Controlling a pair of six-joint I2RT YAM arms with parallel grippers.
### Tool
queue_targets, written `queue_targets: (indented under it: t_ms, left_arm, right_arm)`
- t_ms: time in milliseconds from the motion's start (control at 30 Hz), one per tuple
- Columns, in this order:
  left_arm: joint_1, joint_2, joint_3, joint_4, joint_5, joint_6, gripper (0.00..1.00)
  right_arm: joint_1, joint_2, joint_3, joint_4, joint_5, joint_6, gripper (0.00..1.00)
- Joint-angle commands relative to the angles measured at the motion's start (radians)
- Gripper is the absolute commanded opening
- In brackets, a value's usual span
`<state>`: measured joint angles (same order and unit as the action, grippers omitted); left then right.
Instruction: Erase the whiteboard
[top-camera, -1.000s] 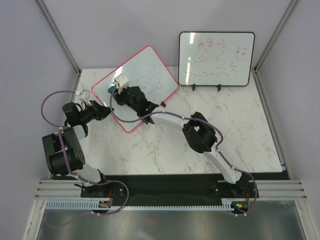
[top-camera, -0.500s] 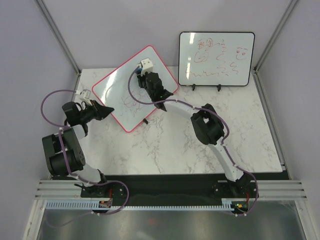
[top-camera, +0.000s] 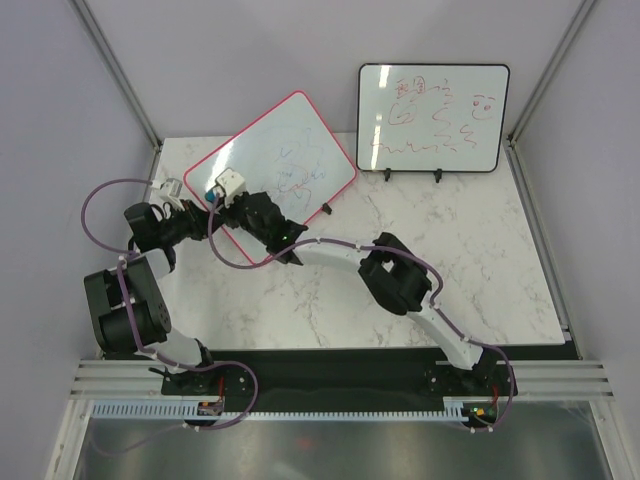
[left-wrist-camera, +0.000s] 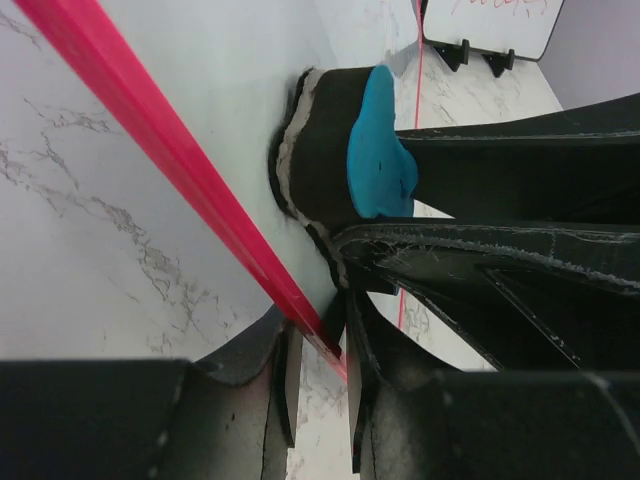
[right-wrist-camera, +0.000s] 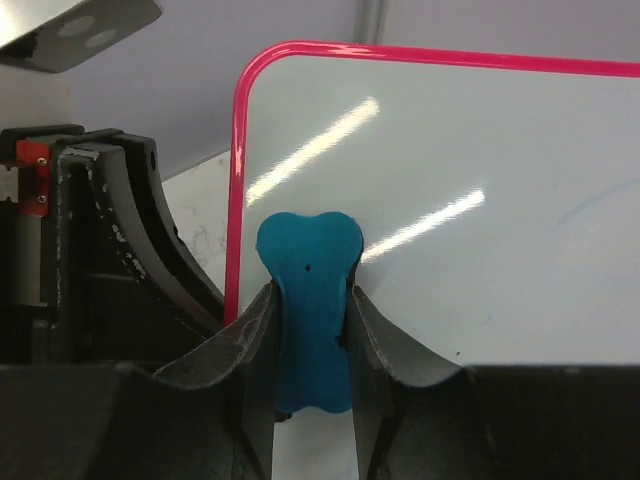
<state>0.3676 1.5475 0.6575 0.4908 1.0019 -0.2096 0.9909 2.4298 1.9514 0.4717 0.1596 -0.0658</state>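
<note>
Two whiteboards are in view: one pink-framed whiteboard (top-camera: 290, 150) at the far left and one black-framed whiteboard (top-camera: 433, 118) at the far right, standing on two black feet (top-camera: 388, 176). Two robot arms rise from the near edge, one left arm (top-camera: 130, 300) and one right arm (top-camera: 405, 280), each with one purple cable (top-camera: 88, 212) and one two-finger gripper, the left gripper (left-wrist-camera: 322, 335) and the right gripper (right-wrist-camera: 310, 295), making four fingers (right-wrist-camera: 250, 350) in all. There is one blue eraser (right-wrist-camera: 305, 250) and one white marble table (top-camera: 480, 260).
</note>
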Motion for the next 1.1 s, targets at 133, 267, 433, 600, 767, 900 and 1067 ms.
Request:
queue_targets:
  t_ms: [133,267,433,600,767,900,1067]
  left_arm:
    - [-0.007,-0.026,0.028,0.005,-0.055,0.142,0.02]
    - [-0.007,-0.027,0.034,-0.015,-0.062,0.157,0.02]
    - [-0.006,-0.032,0.040,-0.032,-0.062,0.168,0.02]
    - [-0.006,-0.029,0.047,-0.040,-0.059,0.174,0.02]
    - [-0.007,-0.036,0.053,-0.055,-0.057,0.180,0.02]
    - [-0.007,-0.038,0.054,-0.058,-0.052,0.179,0.02]
    - [-0.007,-0.036,0.059,-0.058,-0.052,0.180,0.02]
  right_arm:
    - [-0.150,-0.026,0.017,0.018,0.133,0.090,0.00]
    - [-0.224,-0.005,0.058,-0.022,0.182,0.148,0.00]
    - [-0.278,0.026,0.107,-0.076,0.182,0.216,0.00]
    - [-0.226,-0.009,0.040,-0.036,0.057,0.212,0.00]
    - [-0.100,-0.050,-0.054,0.005,-0.086,0.107,0.00]
    - [-0.041,-0.098,-0.144,0.045,-0.082,0.037,0.00]
    - [-0.075,-0.135,-0.207,0.038,-0.014,0.046,0.00]
